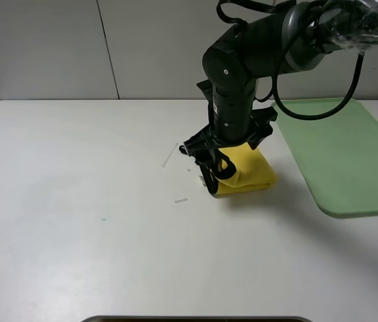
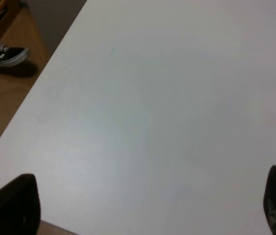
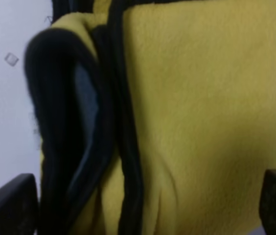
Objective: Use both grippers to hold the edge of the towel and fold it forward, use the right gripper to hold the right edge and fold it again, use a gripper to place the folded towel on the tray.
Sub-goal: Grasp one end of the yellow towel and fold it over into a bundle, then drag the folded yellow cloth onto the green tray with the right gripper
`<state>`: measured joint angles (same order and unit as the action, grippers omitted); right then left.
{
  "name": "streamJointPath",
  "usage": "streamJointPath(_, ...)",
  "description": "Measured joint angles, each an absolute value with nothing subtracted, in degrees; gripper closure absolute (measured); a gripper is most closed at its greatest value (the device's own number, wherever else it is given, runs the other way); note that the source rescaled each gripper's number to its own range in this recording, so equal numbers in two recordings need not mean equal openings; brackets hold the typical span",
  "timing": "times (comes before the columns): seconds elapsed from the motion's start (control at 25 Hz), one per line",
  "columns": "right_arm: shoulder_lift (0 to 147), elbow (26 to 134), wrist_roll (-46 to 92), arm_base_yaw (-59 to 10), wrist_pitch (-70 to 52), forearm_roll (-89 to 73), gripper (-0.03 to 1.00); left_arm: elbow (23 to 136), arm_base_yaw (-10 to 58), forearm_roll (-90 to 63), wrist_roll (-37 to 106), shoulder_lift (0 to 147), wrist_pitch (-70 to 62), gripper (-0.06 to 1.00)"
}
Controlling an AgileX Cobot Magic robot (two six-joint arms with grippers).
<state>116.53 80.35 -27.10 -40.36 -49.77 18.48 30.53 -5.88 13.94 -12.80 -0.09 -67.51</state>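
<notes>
Worktop, high view: white worktop (image 1: 75, 235) fills the scene, with a pale panelled wall (image 1: 55, 47) behind its far edge.
Tray, high view: pale green tray (image 1: 340, 154) lies at the worktop's right edge, reaching toward the far right corner; nothing lies in the part that shows.
Towel, high view: yellow towel (image 1: 253, 176) lies folded into a small bundle on the worktop, right of the middle, near the tray's left rim but apart from it.
Right arm, high view: thick black right arm (image 1: 232, 87) comes down from the far right over the bundle.
Right gripper, high view: right gripper (image 1: 209, 176) is low at the bundle's left end.
Scraps, high view: two small paper scraps (image 1: 169, 156) lie on the worktop left of the towel.
Left gripper, left wrist view: left gripper (image 2: 145, 203) has its fingertips (image 2: 15, 203) spread wide over bare worktop, holding nothing.
Surroundings, left wrist view: a black and white shoe (image 2: 1, 53) stands on the wooden floor (image 2: 11, 107) beyond the worktop's edge.
Right gripper, right wrist view: fingertips (image 3: 8, 203) stand wide apart, with the towel lying between and beyond them.
Towel detail, right wrist view: the black edge of the towel (image 3: 123, 98) runs in doubled bands along the fold, and a strip of grey reverse (image 3: 86, 98) shows inside.
</notes>
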Motion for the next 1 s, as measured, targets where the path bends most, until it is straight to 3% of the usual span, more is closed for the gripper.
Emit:
streamJointPath(0.64, 113.9, 94.0, -16.8, -39.6, -60.6, 18.2, -0.03, 30.5, -5.9, 13.9, -12.8, -0.1, -67.5, 0.04)
streamJointPath(1.0, 113.9, 94.1, -5.6, -30.2, -62.8, 12.5, -0.03, 30.5, -5.9, 13.9, -12.8, -0.1, -67.5, 0.04)
